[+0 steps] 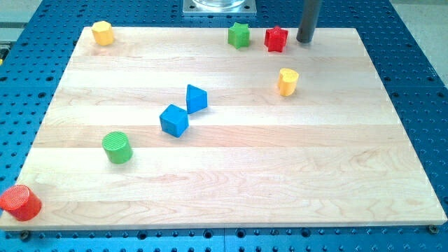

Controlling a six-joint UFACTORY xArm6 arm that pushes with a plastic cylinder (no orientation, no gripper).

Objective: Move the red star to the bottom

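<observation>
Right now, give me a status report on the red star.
My tip just right of red star, gap between. Star at view's top edge, beside green star. Yellow block below it.

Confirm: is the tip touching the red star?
No: my tip stands just to the view's right of the red star, a thin gap between them.

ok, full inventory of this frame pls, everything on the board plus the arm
red star block: 1, red, top edge, right of centre
green star block: 1, green, top edge, just left of the red star
yellow block, top-left: 1, yellow, top-left corner
yellow block, right: 1, yellow, below the red star
blue cube: 1, blue, centre
blue wedge block: 1, blue, upper right of the cube
green cylinder: 1, green, left of centre
red cylinder: 1, red, bottom-left corner
wooden board: 1, pale wood
my tip: 1, dark rod, just right of the red star
</observation>
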